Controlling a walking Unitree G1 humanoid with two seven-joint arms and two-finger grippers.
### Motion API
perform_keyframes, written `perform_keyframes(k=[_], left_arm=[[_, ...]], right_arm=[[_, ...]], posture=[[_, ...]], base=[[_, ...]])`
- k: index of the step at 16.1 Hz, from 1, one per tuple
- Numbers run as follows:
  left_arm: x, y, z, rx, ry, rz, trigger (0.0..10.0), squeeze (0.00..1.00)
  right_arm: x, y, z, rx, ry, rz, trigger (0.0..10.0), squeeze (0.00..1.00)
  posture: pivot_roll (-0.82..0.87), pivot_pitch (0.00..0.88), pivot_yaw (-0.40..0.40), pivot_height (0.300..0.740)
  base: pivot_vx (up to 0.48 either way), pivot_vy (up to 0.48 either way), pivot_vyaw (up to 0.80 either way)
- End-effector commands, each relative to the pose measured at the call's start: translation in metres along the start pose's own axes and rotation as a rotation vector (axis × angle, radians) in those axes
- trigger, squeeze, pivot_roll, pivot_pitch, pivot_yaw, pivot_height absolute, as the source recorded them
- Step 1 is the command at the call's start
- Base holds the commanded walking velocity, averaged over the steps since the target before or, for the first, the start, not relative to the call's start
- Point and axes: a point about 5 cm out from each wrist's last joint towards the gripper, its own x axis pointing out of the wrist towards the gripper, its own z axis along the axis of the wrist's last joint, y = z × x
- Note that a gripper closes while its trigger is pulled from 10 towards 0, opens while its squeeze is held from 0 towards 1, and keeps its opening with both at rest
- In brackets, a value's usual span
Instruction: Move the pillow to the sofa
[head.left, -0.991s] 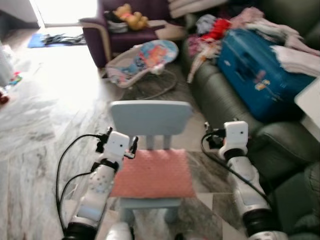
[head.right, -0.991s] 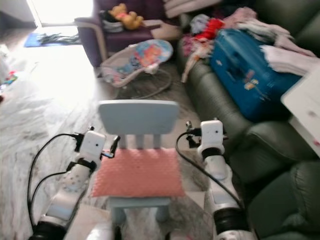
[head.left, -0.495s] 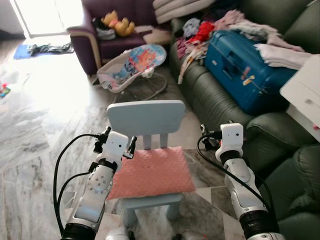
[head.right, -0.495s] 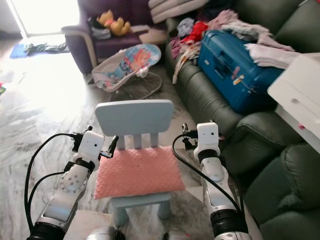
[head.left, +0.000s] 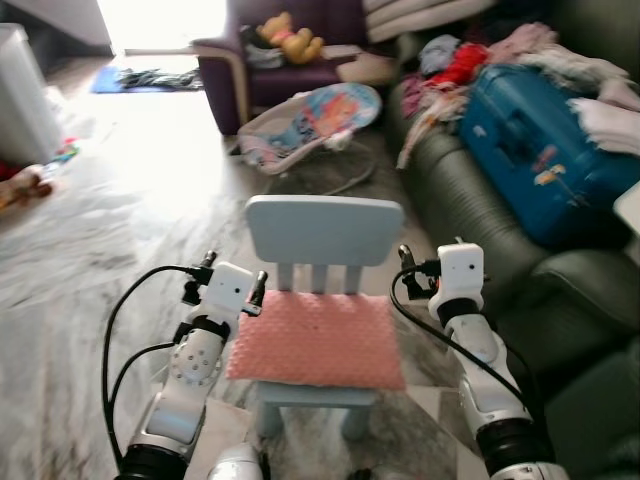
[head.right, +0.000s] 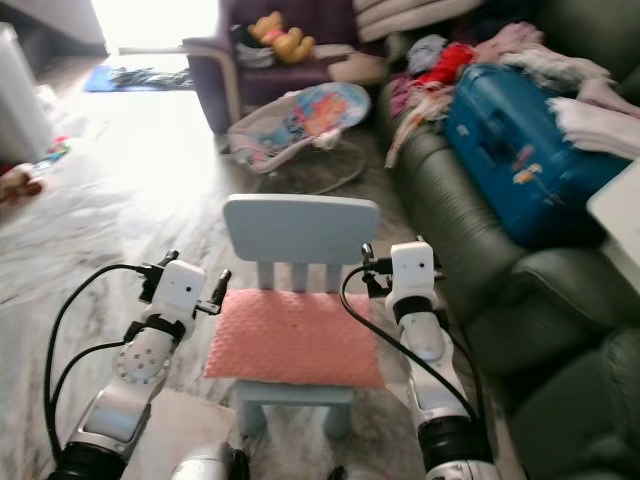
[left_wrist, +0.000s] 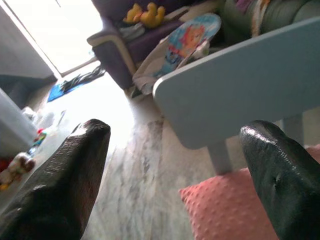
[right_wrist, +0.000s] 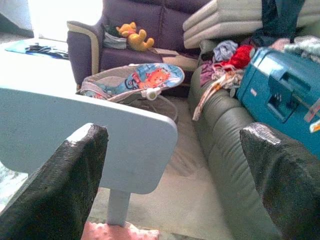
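We are standing in front of a small blue chair, and the pink pillow lies flat on its seat. It has not been picked up yet. A second ago our view was tipped more toward the sofa, and now it has swung a bit to the left, so we see more of the bright floor and a white bin at the side. That is our head moving, not the things; the pillow and chair are in the same spot on the floor. Our arms have shifted a little sideways, still one on each side of the pillow. Our left gripper is spread wide open by the pillow's left corner and holds nothing. Our right gripper is wide open too, beside the chair's back on the right, and it is empty. The green sofa is just to our right, but a blue suitcase and heaps of clothes sit on it. We think the next job is to close in on the pillow from both sides, lift it, and find a free spot on the sofa.
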Motion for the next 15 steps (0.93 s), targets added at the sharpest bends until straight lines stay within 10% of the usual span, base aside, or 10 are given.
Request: perform_keyframes(k=[1,6,15], left_arm=[[0.000,-0.003,0.001,0.018,0.004,-0.016,10.0,0.00],[-0.015,0.008,-0.004,-0.001,0.022,0.009,10.0,0.00],[-0.042,0.037,-0.022,-0.037,0.083,0.147,10.0,0.00]], right_arm=[[-0.002,-0.006,-0.002,0.028,0.020,-0.044,10.0,0.00],[-0.026,-0.008,-0.010,0.188,0.084,-0.121,10.0,0.00],[-0.054,-0.009,-0.020,0.146,0.156,-0.094,10.0,0.00]], posture=[[0.02,0.000,-0.019,0.740],[0.04,0.000,-0.024,0.740],[0.04,0.000,-0.024,0.740]], base=[[0.000,0.000,0.00],[0.000,0.000,0.00],[0.000,0.000,0.00]])
